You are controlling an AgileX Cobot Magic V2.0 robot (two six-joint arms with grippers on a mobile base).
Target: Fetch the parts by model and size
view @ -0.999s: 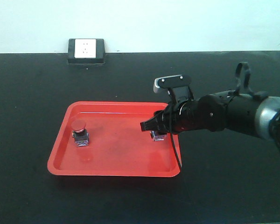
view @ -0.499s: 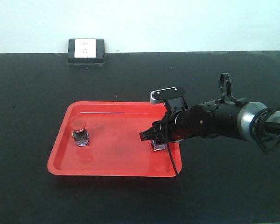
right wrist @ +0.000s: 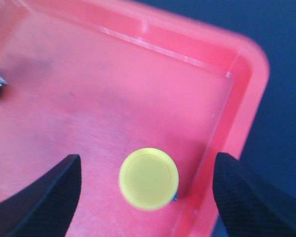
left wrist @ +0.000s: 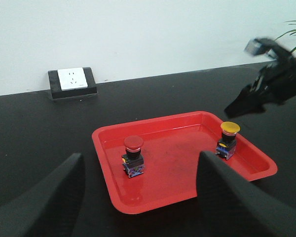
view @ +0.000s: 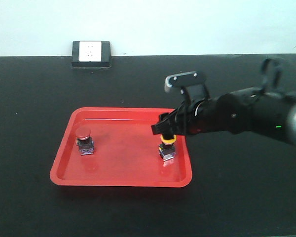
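Black right gripper has lifted off and now hangs open just above the yellow-capped push-button switch, fingers spread either side of the cap, gripping nothing. That switch stands released, upright, at the right side of the red plastic tray. Red-capped push-button switch stands at the tray's left side. Both parts look delivered. Left gripper is open too, hovering before the tray. No readable writing; white wall socket behind the tray is unlabelled.

Looks like lab or electronics test bench: plain black tabletop, bare white wall, boxed power socket at 11 o'clock, red parts tray mid-table.
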